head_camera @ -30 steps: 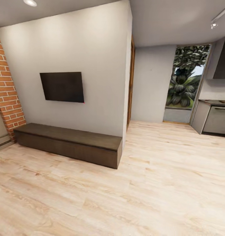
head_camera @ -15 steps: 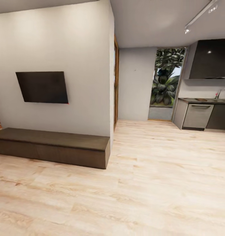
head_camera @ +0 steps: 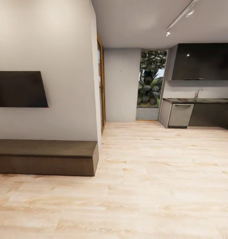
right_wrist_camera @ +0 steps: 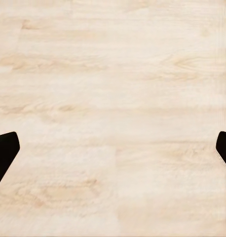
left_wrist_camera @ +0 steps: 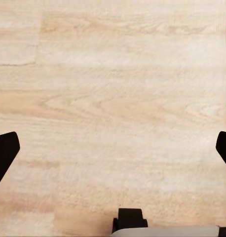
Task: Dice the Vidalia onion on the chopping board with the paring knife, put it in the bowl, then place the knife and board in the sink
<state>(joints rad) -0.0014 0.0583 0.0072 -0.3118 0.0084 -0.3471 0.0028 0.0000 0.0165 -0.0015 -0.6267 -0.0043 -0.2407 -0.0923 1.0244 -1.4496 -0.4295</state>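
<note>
Dark bench [head_camera: 44, 156] beside wood floor [head_camera: 153, 179]

Room evenly bright. Ceiling spotlights [head_camera: 189, 13] glow; daylight enters through the far window [head_camera: 151, 79]. Soft shadow beneath the bench [head_camera: 44, 156]. Faint glare on the dark wall cabinet [head_camera: 203, 61]. Render slightly soft throughout; the kitchen's far details are blurred. Wrist views flat-lit, shadowless.

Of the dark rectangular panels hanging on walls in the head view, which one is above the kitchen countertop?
The wide glossy black upper cabinet, far right, above the countertop. The other, the TV, hangs above the low wooden bench on the left.
</note>
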